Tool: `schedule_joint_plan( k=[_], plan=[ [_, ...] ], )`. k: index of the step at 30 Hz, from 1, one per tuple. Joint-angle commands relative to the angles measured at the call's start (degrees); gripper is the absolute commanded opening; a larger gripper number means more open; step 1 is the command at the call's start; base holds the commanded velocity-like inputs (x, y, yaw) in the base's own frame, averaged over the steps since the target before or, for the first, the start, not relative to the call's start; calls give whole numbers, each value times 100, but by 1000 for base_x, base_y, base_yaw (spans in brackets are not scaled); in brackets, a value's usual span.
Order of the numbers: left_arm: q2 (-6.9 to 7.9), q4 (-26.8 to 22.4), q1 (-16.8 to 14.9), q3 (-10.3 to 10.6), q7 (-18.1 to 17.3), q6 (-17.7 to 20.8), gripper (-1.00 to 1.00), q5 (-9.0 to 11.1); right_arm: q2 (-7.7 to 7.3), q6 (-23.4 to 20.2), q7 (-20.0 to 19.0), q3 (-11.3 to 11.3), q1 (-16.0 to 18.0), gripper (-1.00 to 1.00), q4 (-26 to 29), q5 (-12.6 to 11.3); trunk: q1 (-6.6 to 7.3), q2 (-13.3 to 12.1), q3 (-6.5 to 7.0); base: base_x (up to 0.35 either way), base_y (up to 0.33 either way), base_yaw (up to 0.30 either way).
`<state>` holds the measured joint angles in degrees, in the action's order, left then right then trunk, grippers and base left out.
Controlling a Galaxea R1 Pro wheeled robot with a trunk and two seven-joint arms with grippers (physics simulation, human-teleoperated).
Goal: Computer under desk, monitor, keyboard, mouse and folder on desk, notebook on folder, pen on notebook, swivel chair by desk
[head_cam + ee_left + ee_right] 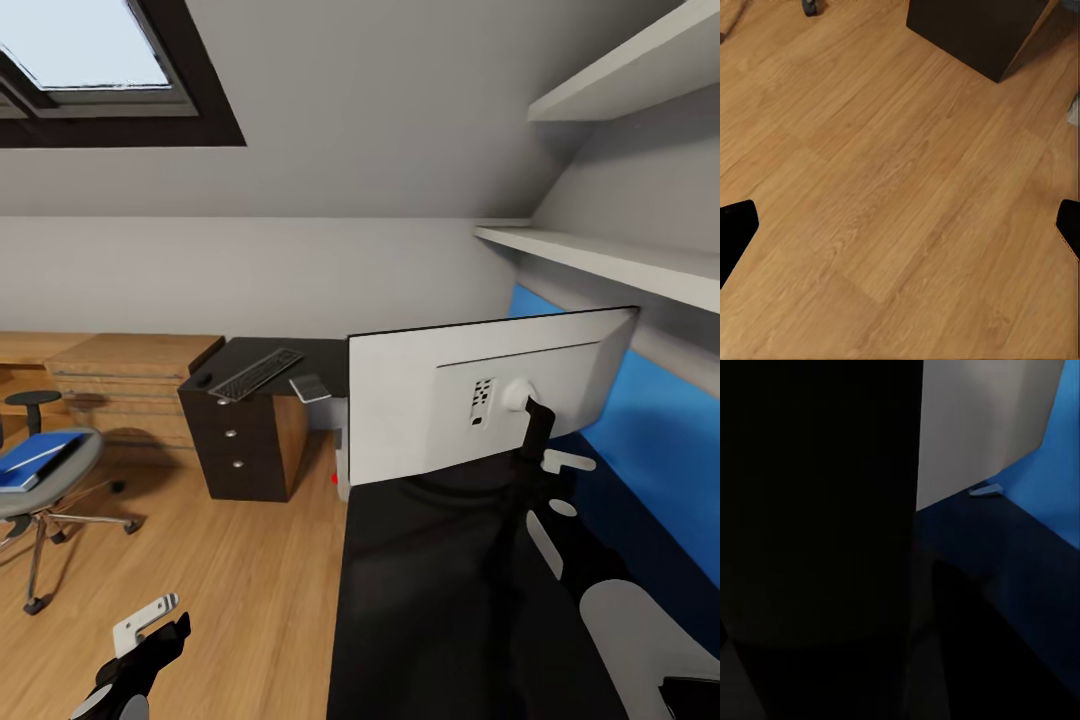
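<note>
Two arms: both mine; the notes below run from left to right across the head view.
Swivel chair [45, 480]: at the far left on the plank floor [892, 187], well apart from the desk [440, 600], with the folder [35, 462] lying on its seat and a thin pale pen on top of that.
Left gripper [150, 622]: low over bare floor, fingers spread wide, nothing between them.
Keyboard [256, 372]: on the far wing of the desk above the drawer unit [240, 450], the mouse [204, 380] just beside its left end, a small grey pad [310, 388] near its right end.
Computer [342, 478]: a sliver of pale case with a red dot, down by the desk's inner corner.
Monitor [480, 400]: standing on the desk, its pale back toward me, the blue panel [650, 440] beyond it.
Right gripper: at the monitor's stem, but I cannot tell whether it is clenched or released; my wrist view is mostly dark.
Step in hand: I judge it to be settling the monitor; I should keep the stem upright, get the base fully on the desktop, then let go gently.
Writing: none I can read; only slots on the monitor's back.
</note>
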<state>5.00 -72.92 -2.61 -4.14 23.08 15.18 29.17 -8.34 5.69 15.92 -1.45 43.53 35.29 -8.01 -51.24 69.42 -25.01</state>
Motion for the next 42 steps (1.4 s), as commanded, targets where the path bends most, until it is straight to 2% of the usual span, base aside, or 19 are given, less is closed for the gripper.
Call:
schedule_joint_plan(
  k=[1,12,13,32,42],
  plan=[
    [2,-10,-3,5,33,20,100,43,-4,37,16,14,7,-100,4,-51,-3,4,-5,249,-14,0],
    [1,-11,-3,3,38,20,100,43,-9,37,22,13,7,-100,4,-51,-3,4,-5,67,-3,0],
    [1,-11,-3,3,38,20,100,44,-9,37,23,13,7,100,4,-51,-3,4,-5,4,0,0],
    [4,-11,-3,1,31,20,100,43,-9,37,86,13,6,100,13,-51,-3,4,-5,-1,0,0],
    [10,-11,-3,1,30,28,100,45,-9,45,86,13,7,100,8,-51,-3,4,-5,-191,136,0]
  ],
)
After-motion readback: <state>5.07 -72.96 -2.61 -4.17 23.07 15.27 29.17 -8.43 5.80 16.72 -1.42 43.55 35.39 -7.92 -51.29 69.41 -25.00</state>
